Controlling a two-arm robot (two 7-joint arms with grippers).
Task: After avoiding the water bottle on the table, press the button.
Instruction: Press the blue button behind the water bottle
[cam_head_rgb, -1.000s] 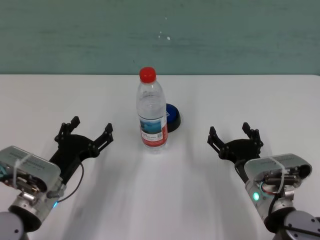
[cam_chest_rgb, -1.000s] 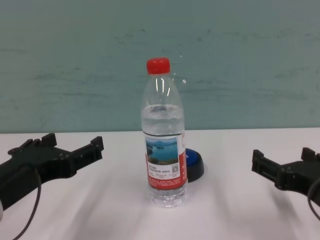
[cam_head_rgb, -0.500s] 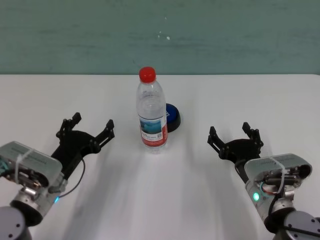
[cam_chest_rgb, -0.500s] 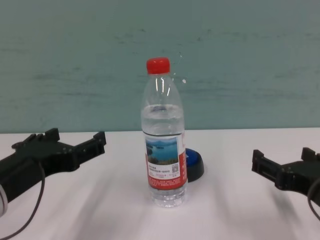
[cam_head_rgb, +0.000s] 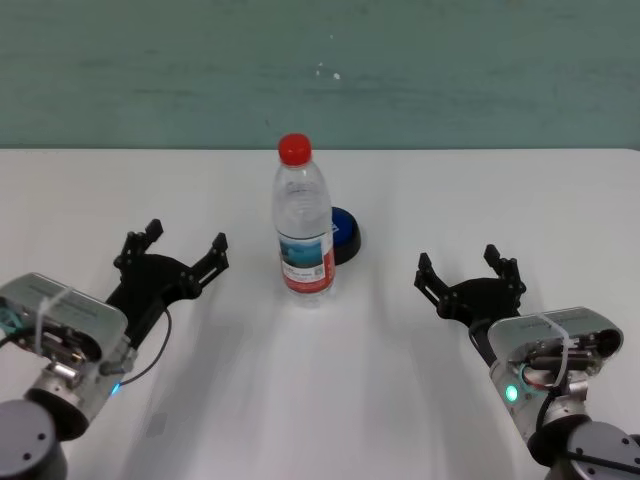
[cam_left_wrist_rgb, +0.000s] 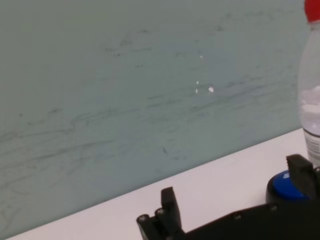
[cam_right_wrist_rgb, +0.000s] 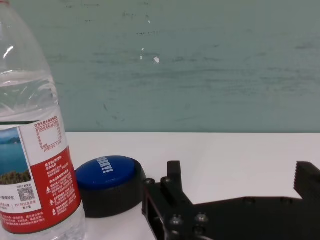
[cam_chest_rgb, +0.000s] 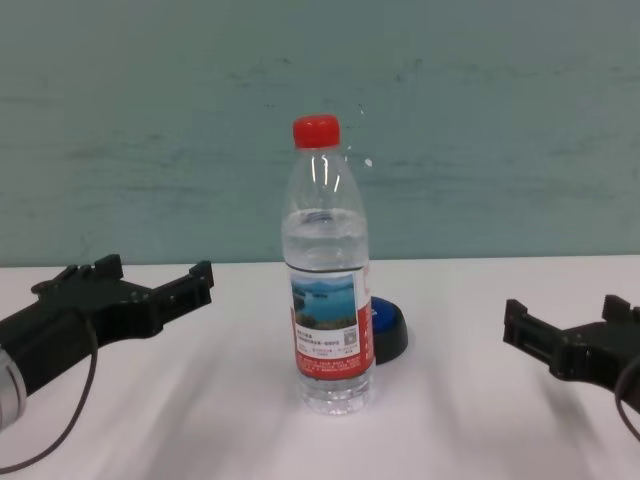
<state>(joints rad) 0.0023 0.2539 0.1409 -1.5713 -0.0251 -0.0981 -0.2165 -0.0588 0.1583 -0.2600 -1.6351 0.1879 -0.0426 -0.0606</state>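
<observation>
My left hand (cam_head_rgb: 172, 252) waits with fingers spread left of the one water bottle (cam_head_rgb: 302, 222), a tall, top-heavy thing I judge easy to tip. Just behind-right of the bottle, the single button (cam_head_rgb: 344, 234) looks rigid, best pressed on its dome; my right hand (cam_head_rgb: 468, 271), likewise spread and holding nothing, hovers above the tabletop (cam_head_rgb: 320, 400).

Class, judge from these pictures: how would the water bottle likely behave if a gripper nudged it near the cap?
The water bottle is tall on a narrow base, so it would probably tip. It looks mostly full, so likely fairly heavy. If it fell, its round body might roll across the smooth table.
</observation>
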